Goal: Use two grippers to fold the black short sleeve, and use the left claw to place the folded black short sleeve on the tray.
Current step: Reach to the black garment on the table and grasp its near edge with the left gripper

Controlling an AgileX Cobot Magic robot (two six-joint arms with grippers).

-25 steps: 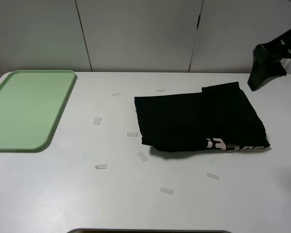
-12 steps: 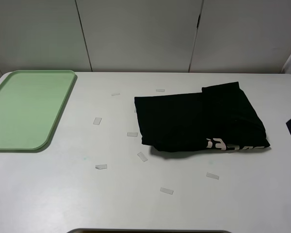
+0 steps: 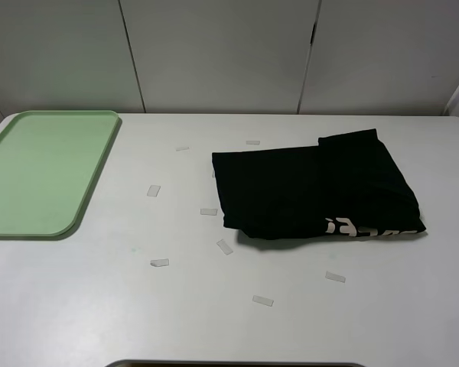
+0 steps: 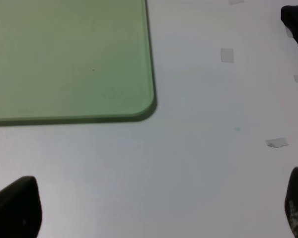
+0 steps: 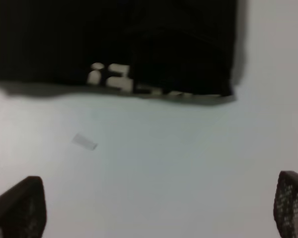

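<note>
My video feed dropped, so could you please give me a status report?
Left end effector open, empty; right end effector open, empty. Black short sleeve folded on table, off tray. Tape scraps between them.

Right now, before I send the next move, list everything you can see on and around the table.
black short sleeve: one, black with pale letters, folded, on the table right of centre
tray: one, pale green, empty, far left of the table
tape strips: about eight, pale, scattered between the tray and the short sleeve and in front of it
table: one, white, under everything
wall panels: several, grey-white, behind the table
left hand: one, black, open, empty, above bare table near a tray corner
right hand: one, black, open, empty, above bare table by the short sleeve's lettered edge
</note>
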